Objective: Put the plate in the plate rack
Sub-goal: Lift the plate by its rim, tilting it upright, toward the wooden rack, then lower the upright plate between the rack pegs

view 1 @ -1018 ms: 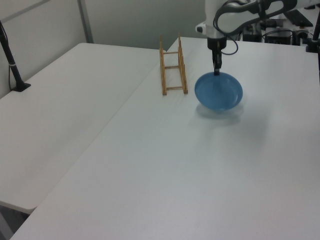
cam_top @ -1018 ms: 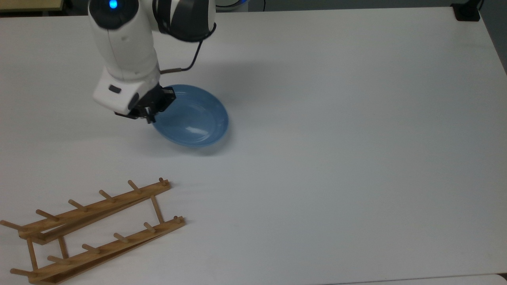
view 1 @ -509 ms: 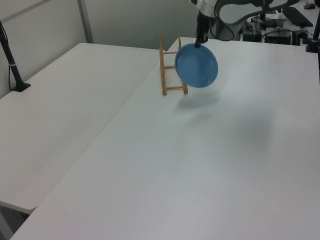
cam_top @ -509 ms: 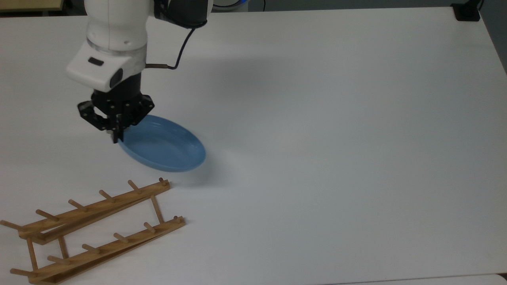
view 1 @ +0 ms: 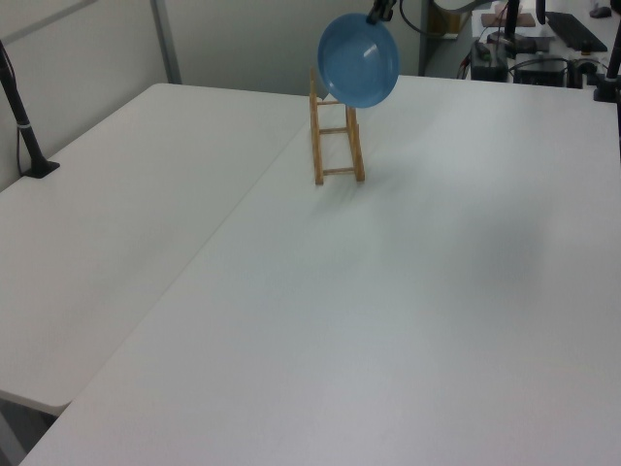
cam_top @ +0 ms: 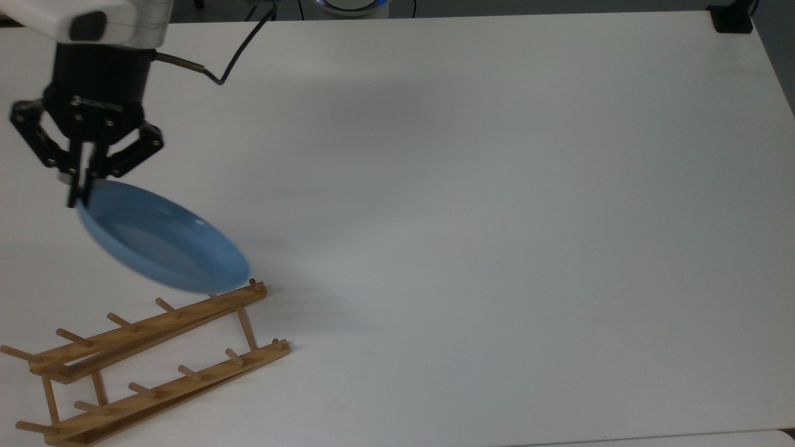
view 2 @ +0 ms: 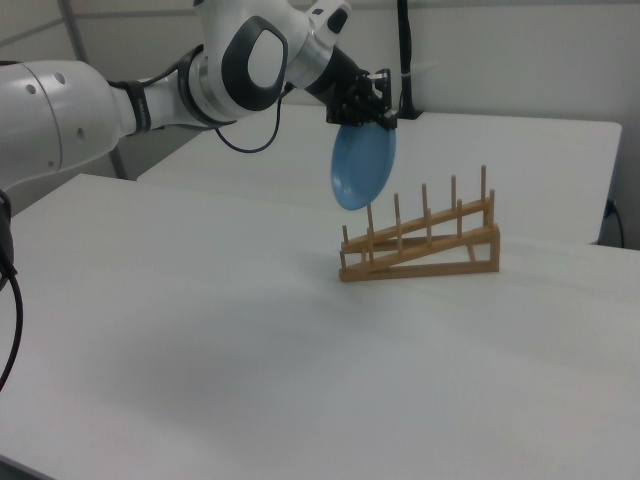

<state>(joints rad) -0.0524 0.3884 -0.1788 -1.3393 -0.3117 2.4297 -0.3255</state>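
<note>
Blue plate (cam_top: 163, 244) hanging tilted below end effector (cam_top: 81, 186), rim pinched between its fingers, above wooden plate rack (cam_top: 149, 360)

Arm reaches in from right view's left, white links bent, black wrist tipped down. Gripper (cam_top: 79, 197) hangs in air, up above low end of plate rack (view 2: 420, 243), fingers pinched tight on plate (cam_top: 163, 245) rim.

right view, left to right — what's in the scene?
Robot arm → gripper holding the plate by its top rim → plate rack.
</note>
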